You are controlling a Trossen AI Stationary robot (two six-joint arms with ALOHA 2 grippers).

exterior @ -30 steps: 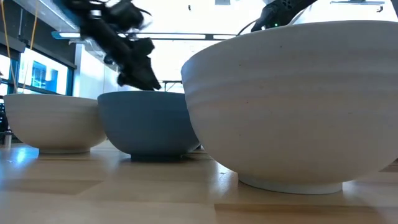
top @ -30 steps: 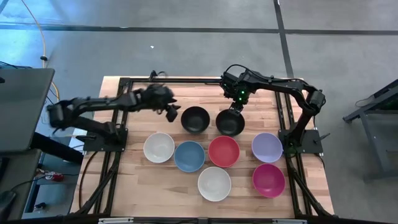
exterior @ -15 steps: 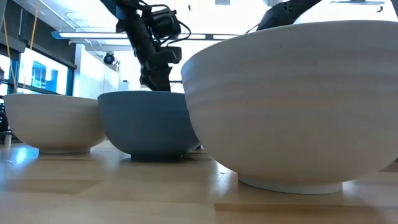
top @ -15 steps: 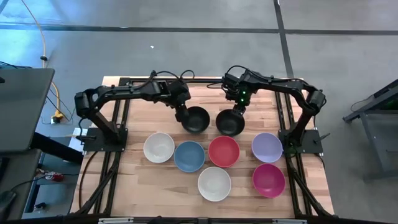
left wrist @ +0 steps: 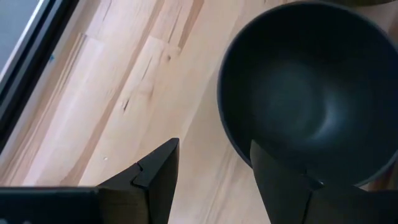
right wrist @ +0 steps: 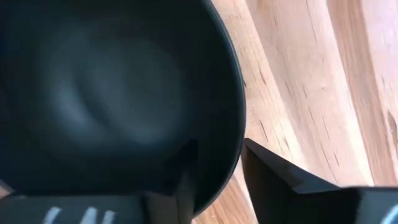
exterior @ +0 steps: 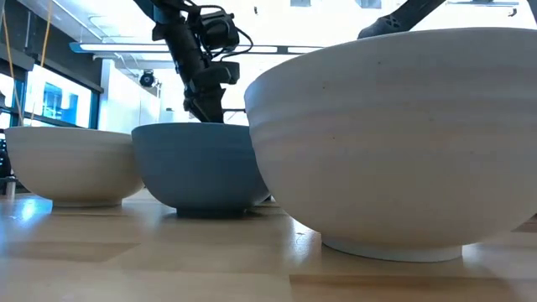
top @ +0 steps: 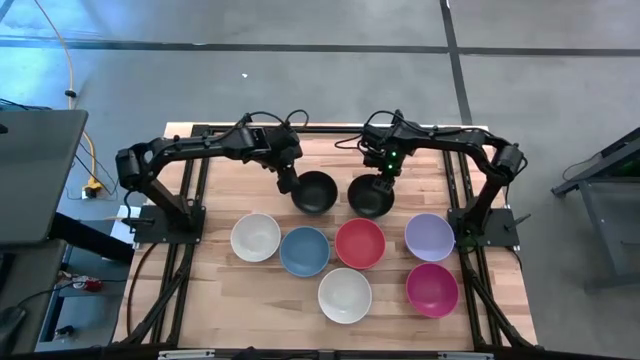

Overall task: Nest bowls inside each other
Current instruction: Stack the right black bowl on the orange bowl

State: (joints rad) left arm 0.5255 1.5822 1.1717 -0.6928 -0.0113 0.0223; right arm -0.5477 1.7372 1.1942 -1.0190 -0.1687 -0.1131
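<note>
Two black bowls stand side by side on their bases at the far middle of the wooden table: the left black bowl [top: 315,192] [left wrist: 311,93] and the right black bowl [top: 370,198] [right wrist: 112,93]. My left gripper [top: 290,181] [left wrist: 214,180] hangs open well above the table at the left bowl's left rim, tipped steeply down. My right gripper [top: 383,174] [right wrist: 217,165] points down over the right bowl's far rim. One finger stands inside the bowl and one outside. My right gripper's fingers straddle the right black bowl's far rim [right wrist: 231,146] from above. The outer finger [right wrist: 273,180] stands right at the rim. I cannot tell whether the fingers touch it. The bowl sits on the table.
Nearer on the table stand a white bowl [top: 255,237], a blue bowl [top: 305,250], a pink-red bowl [top: 360,243], a lavender bowl [top: 430,237], a second white bowl [top: 345,295] and a magenta bowl [top: 432,288]. A black frame [top: 200,135] runs along the table's edges.
My left arm has turned its gripper beside the left black bowl's rim. My right gripper has sunk onto the right black bowl's far rim. No bowl has moved.
</note>
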